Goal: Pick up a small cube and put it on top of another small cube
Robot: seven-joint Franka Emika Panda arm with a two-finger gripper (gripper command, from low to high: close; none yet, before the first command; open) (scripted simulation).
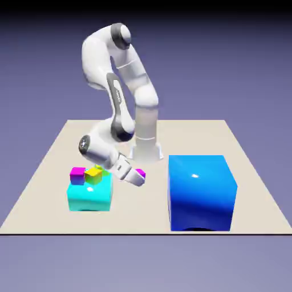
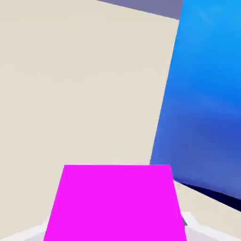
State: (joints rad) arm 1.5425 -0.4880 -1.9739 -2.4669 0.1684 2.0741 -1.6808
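The hand (image 1: 137, 179) is clamped on one magenta cube (image 2: 116, 204); its twin (image 1: 77, 175) lies toward the exterior view's left, beside the yellow cube (image 1: 93, 175).

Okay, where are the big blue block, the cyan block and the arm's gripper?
Blue block (image 1: 201, 191): exterior view, front face.
Cyan block (image 1: 89, 201): exterior view, front face.
Gripper (image 1: 138, 179): exterior view, fingertips.

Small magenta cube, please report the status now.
End effector shut on small magenta cube. Other magenta cube beside yellow cube, at the cyan block. Blue block stands near the grip.
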